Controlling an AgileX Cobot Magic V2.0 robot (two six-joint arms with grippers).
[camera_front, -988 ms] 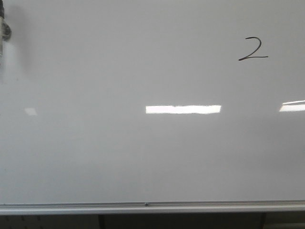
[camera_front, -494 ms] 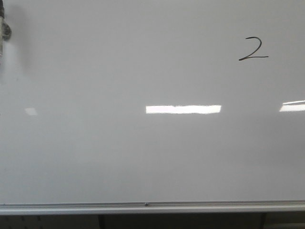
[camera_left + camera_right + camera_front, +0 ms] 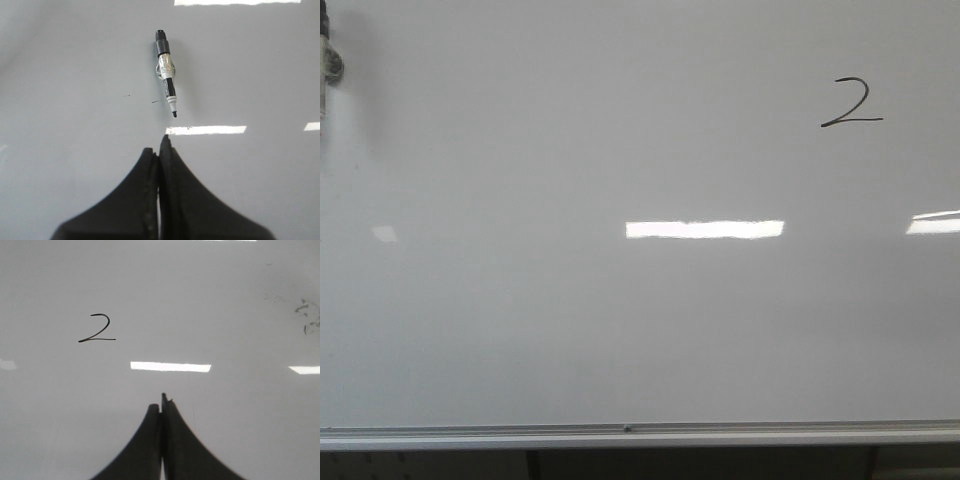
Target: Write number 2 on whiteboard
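Observation:
The whiteboard (image 3: 570, 330) is a glossy white-grey sheet that fills the front view, with a silver rail along its near edge. A thin black number 2 (image 3: 851, 103) is drawn at its upper right and also shows in the right wrist view as the number 2 (image 3: 97, 329). A black-and-white marker (image 3: 167, 80) lies loose on the whiteboard (image 3: 65, 75), tip toward my left gripper (image 3: 158, 145), which is shut and empty a short way from it. My right gripper (image 3: 161, 402) is shut with nothing in it, over bare whiteboard (image 3: 225, 315) beside the 2.
Bright strip-light reflections (image 3: 705, 229) lie across the board. The marker's end (image 3: 330, 62) pokes in at the front view's upper left edge. Faint smudges (image 3: 307, 315) mark the board in the right wrist view. Below the rail (image 3: 640, 436) is dark floor.

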